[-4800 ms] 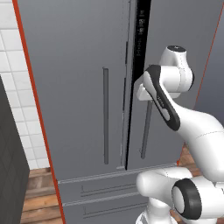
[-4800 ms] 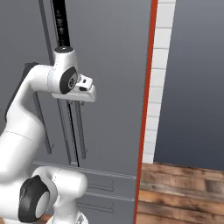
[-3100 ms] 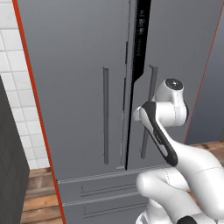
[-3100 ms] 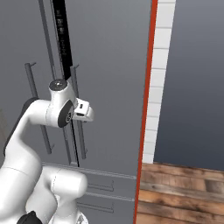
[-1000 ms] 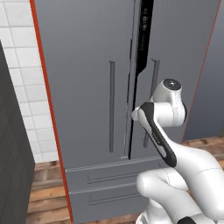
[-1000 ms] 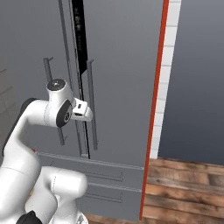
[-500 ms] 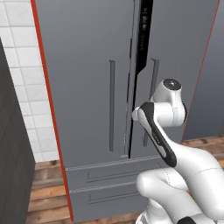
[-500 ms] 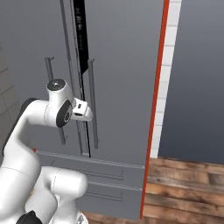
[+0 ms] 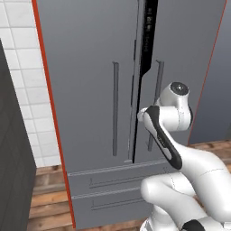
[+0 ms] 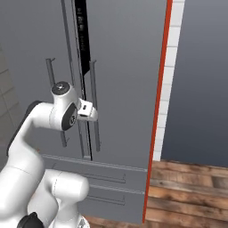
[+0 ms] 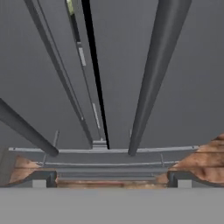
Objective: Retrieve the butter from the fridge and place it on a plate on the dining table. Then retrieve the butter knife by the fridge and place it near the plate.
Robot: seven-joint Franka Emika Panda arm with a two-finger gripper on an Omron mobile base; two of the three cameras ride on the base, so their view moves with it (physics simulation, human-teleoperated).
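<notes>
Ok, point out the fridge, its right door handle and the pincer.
fridge (image 9: 85, 81), left base view, left door panel.
right door handle (image 11: 151, 83), hand view, mid bar.
pincer (image 11: 111, 177), hand view, midway between fingertips.

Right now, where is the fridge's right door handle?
The right door handle rises just ahead of the gripper in the hand view, right of the dark door gap.

A tall grey fridge (image 9: 90, 90) stands in front of the robot. It has a red edge down its left side. Two long bar handles run up and down near the middle. Two drawers sit at the bottom. The white arm (image 9: 164, 135) bends up near the right handle. White wall tiles (image 9: 22, 90) are on the left, above a wood floor (image 9: 45, 198).
</notes>
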